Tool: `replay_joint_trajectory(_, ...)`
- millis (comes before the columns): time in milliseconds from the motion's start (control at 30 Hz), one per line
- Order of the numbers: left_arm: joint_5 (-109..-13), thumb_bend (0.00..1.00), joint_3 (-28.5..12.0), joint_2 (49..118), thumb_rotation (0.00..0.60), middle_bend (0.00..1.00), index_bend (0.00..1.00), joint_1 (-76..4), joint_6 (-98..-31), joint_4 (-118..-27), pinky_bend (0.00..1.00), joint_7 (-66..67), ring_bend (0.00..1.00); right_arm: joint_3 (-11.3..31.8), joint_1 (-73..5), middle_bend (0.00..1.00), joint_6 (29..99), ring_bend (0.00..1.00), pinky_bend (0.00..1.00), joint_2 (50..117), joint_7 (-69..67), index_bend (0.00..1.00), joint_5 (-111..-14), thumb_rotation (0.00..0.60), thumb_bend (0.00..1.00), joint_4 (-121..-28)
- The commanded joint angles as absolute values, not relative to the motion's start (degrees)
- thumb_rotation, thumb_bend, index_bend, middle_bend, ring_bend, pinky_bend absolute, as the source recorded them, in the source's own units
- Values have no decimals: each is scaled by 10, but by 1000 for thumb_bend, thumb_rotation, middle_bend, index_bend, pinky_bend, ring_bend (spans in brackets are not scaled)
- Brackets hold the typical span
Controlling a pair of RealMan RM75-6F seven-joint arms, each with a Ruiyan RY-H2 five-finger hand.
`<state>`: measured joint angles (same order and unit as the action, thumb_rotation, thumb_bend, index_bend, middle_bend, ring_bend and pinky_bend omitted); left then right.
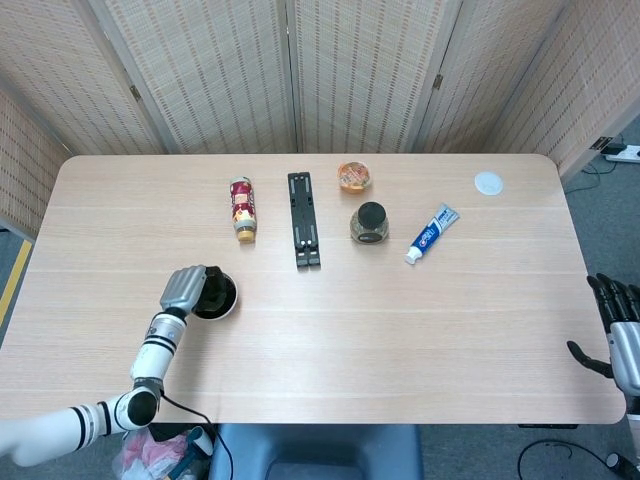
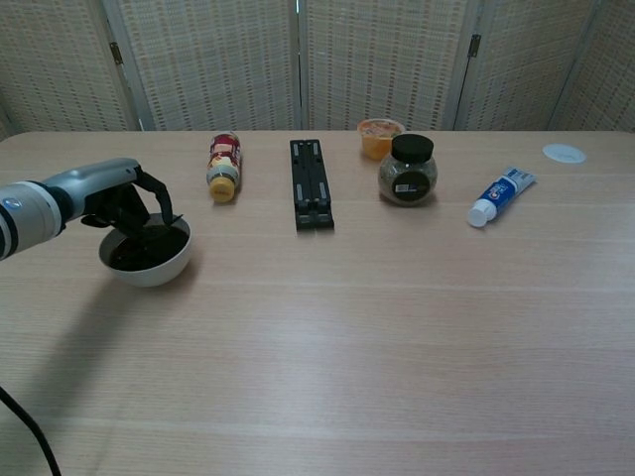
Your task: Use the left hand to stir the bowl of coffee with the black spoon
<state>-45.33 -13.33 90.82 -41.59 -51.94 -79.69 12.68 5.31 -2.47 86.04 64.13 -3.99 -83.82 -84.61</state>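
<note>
A white bowl (image 2: 151, 269) of dark coffee (image 1: 217, 297) sits on the table's left side. My left hand (image 2: 111, 197) hangs over the bowl's left rim, fingers curled down around the black spoon (image 2: 164, 231), whose lower end dips into the coffee. In the head view the left hand (image 1: 183, 290) covers the bowl's left part and hides the spoon. My right hand (image 1: 622, 335) is off the table's right edge, raised above table height, fingers apart and holding nothing.
Along the far half lie a red-labelled bottle (image 1: 242, 208) on its side, a black flat rail (image 1: 304, 217), an orange cup (image 1: 354, 176), a dark-lidded jar (image 1: 369, 223), a toothpaste tube (image 1: 431, 232) and a white lid (image 1: 488, 181).
</note>
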Motion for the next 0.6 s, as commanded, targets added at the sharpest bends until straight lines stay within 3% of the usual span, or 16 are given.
replay_joint_trajectory(33, -457, 530, -132, 913, 600, 1000, 699, -416, -519, -800, 1000, 126, 1000, 53, -25, 76, 860, 76, 90, 641, -40, 0, -838, 600, 126, -846)
replay_joint_trajectory(600, -440, 530, -159, 952, 600, 1000, 697, -438, -527, -740, 1000, 139, 1000, 53, -17, 76, 867, 76, 90, 639, -45, 0, -833, 600, 126, -846)
